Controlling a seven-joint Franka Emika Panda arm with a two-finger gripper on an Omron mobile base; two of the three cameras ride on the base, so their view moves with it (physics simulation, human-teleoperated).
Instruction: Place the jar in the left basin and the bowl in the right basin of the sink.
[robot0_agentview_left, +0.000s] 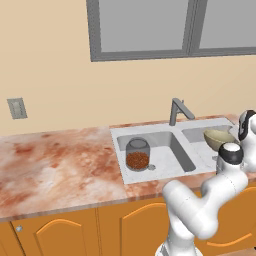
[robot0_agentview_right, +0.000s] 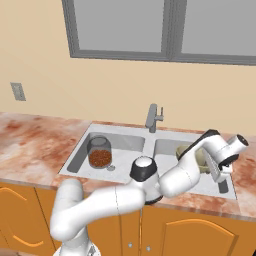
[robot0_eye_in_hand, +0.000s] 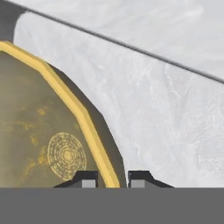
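Cream kitchen wall with a grey-framed window rises behind a reddish marbled table (robot0_agentview_left: 55, 160) that carries a pale two-basin sink (robot0_agentview_left: 120, 135) with an angular grey faucet (robot0_agentview_left: 177, 111). A small clear jar (robot0_agentview_left: 137, 154) of reddish-brown granules stands upright in the wider left basin (robot0_agentview_left: 167, 142), near its front and close to the drain. The olive-tan bowl (robot0_agentview_left: 219, 137) with its yellowish rim sits over the narrower right basin (robot0_agentview_right: 167, 150), tilted rather than flat. The white arm reaches across to it, and the hand (robot0_eye_in_hand: 112, 178) is closed on the bowl's rim, one finger inside the bowl and one outside, as the hand view shows. Whether the bowl rests on the basin floor or hangs just above it cannot be told.

The risk lies in the thin edge grip: a bowl pinched by one side of its rim may pivot or slip if the arm swings. Released while tilted, it could roll, land on its side, or catch on the basin wall.
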